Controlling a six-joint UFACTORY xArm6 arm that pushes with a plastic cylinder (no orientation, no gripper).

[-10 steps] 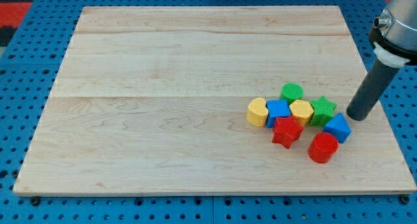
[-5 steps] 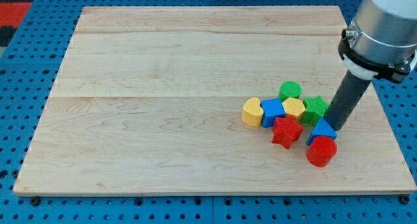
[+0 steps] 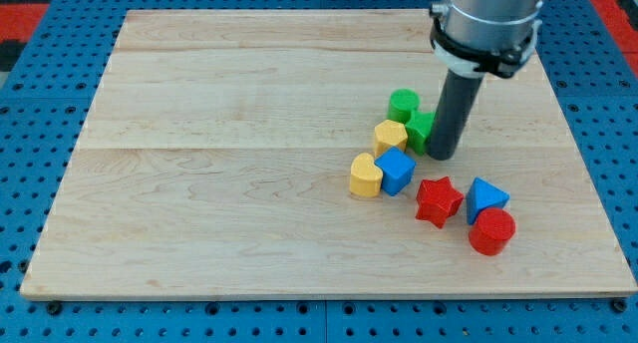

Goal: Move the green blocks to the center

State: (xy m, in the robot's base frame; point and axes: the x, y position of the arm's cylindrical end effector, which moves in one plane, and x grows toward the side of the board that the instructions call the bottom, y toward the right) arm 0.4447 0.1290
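The arm comes in from the view's top right. Its dark rod stands almost upright, and my tip (image 3: 443, 154) rests low.

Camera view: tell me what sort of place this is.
Probably a robotics lab bench for pushing tests: a wooden board lies on a blue perforated base, small coloured blocks such as the green cylinder sit on it, and my tip stands right of the green blocks.

The tabletop (image 3: 249, 183) is showing pale, smooth wood with faint grain running lengthwise in planks. The green cylinder (image 3: 403, 104), red star (image 3: 438, 200) and blue block (image 3: 396, 171) are looking like matt, smooth plastic. The rod above my tip (image 3: 441, 156) is appearing dark and matt.
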